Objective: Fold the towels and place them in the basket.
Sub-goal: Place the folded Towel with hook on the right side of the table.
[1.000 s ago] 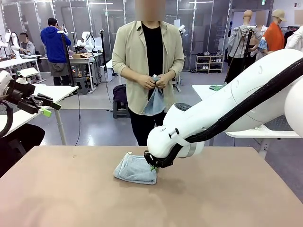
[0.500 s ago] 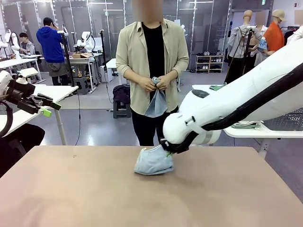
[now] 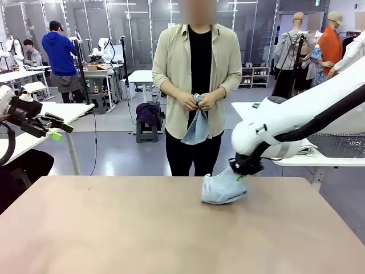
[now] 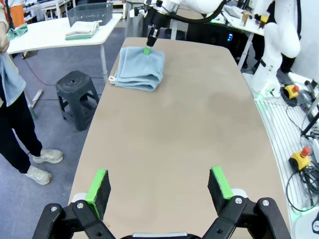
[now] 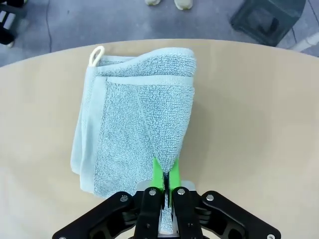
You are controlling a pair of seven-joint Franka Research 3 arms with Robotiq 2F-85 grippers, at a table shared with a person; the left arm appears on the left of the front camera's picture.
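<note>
A folded pale blue-grey towel (image 3: 223, 190) rests on the tan table (image 3: 114, 228) right of centre, near the far edge. My right gripper (image 3: 242, 174) is shut on its near-right corner, which is raised a little. The right wrist view shows the pinched terry edge (image 5: 166, 174) of the towel (image 5: 134, 124), its loop (image 5: 95, 54) at the far corner. My left gripper (image 3: 54, 128) stays off the table at far left, open and empty (image 4: 159, 186). The person holds another towel (image 3: 198, 125) in both hands. The dark mesh basket (image 3: 339, 144) stands on the white side table at the right.
In the left wrist view the basket (image 4: 89, 12) sits at the back of the side table (image 4: 45, 37), with folded cloths (image 4: 82, 31) in front of it. A stool (image 4: 75, 97) stands beside the table's far edge. The person stands at the far side.
My right gripper has drawn the folded towel to the right along the far part of the table. The person has stepped right as well. The left arm has not moved.
</note>
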